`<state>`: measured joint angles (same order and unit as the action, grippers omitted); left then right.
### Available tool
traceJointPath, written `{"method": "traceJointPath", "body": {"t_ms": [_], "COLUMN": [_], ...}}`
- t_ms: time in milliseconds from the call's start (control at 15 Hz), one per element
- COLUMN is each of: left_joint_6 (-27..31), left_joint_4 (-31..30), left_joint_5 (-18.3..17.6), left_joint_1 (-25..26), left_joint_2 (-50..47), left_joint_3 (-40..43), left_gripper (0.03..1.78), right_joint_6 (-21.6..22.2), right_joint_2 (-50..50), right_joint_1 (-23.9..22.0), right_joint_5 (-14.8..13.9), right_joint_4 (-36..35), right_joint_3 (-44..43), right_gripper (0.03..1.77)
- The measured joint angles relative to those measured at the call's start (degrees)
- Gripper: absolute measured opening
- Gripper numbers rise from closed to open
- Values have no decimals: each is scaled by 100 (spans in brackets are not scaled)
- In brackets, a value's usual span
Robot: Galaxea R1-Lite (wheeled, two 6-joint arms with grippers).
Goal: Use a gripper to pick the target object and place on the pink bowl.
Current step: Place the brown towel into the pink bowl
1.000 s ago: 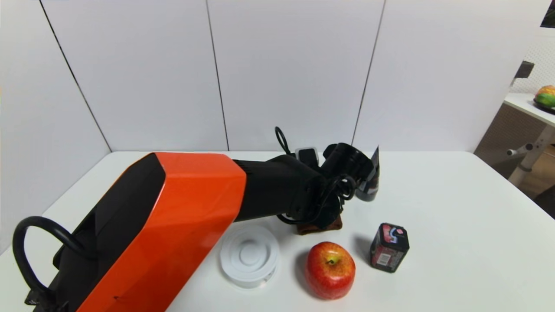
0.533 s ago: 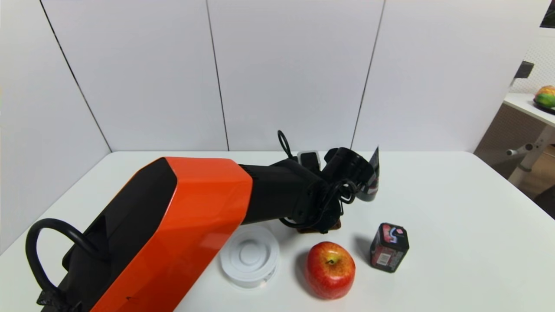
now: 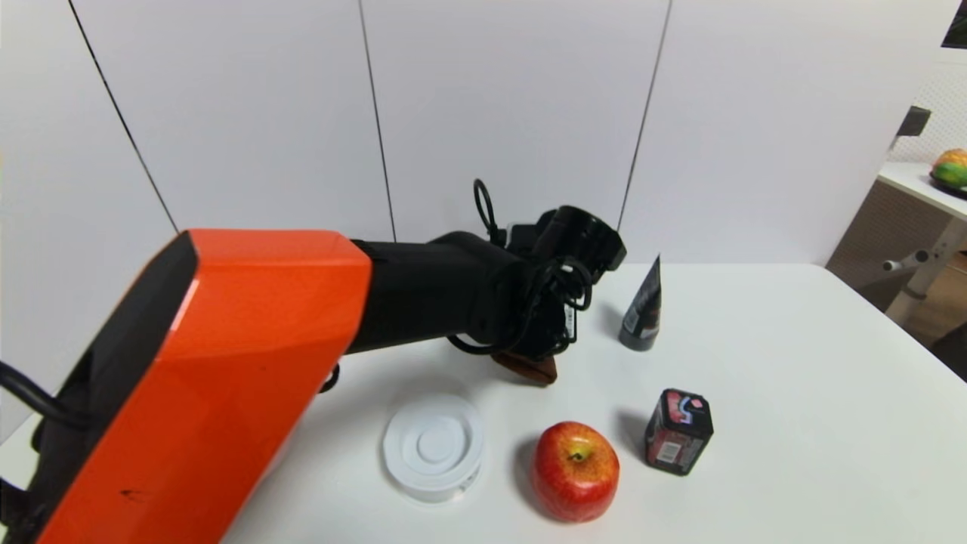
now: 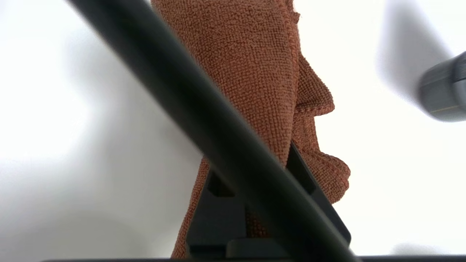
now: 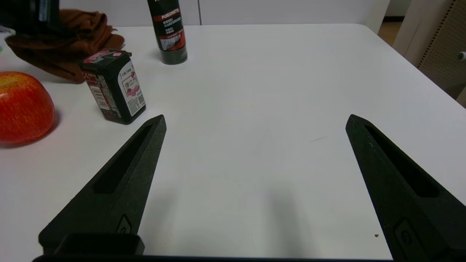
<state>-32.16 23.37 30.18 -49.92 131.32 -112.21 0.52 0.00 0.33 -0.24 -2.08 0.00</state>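
Observation:
My left gripper (image 3: 539, 352) is shut on the dark brown towel (image 3: 527, 369), which hangs from it low over the table behind the apple. In the left wrist view the plush cloth (image 4: 255, 54) is pinched between the black fingers (image 4: 214, 218), and a black cable crosses in front. The right wrist view shows the towel (image 5: 69, 43) bunched at the far left. My right gripper (image 5: 255, 118) stands open over bare table at the right, holding nothing; it is outside the head view. The pink bowl is not visible; the orange left arm (image 3: 227, 378) hides much of the table's left side.
A white round lidded container (image 3: 434, 446) sits at the front, with a red apple (image 3: 576, 470) and a small black-and-red box (image 3: 678, 431) to its right. A black tube (image 3: 642, 310) stands upright behind them. The white table (image 3: 793, 363) ends in walls at back and left.
The left arm has risen and drawn back to the left, carrying the towel up with it. The black tube, earlier partly behind the wrist, now stands in full view.

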Motion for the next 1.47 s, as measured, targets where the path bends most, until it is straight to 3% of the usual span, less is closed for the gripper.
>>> {"method": "traceJointPath", "body": {"t_ms": [200, 400, 667, 800, 1000, 1133, 1267, 1467], "left_joint_6": [557, 984, 1773, 2035, 2164, 2171, 2172, 2188], "left_joint_4": [196, 800, 1364, 1409, 1428, 1312, 890, -544], "left_joint_5": [7, 22, -20, -213, -959, -1407, -1534, -1588], "left_joint_1": [257, 616, 1569, 2139, 2959, 3272, 3396, 3433], "left_joint_2": [-745, -1803, -3545, -4419, -5543, -6059, -6410, -6644], "left_joint_3": [69, 234, 962, 1671, 2972, 3794, 4620, 6115], "left_gripper": [25, 25, 25, 25, 25, 25, 25, 25], "right_joint_6": [-1, 0, 0, 2, -1, 0, 2, 2], "right_joint_2": [0, 0, 0, 0, 0, 0, 0, 0], "right_joint_1": [0, 0, -2, -2, 0, 0, -2, -2], "right_joint_5": [-5, 0, -2, -2, 0, 0, -2, 0], "right_joint_4": [0, 0, 0, 0, -2, 0, 0, 0], "right_joint_3": [0, 0, 0, 0, 0, 0, 0, 0], "right_gripper": [171, 171, 171, 171, 171, 171, 171, 171]}}
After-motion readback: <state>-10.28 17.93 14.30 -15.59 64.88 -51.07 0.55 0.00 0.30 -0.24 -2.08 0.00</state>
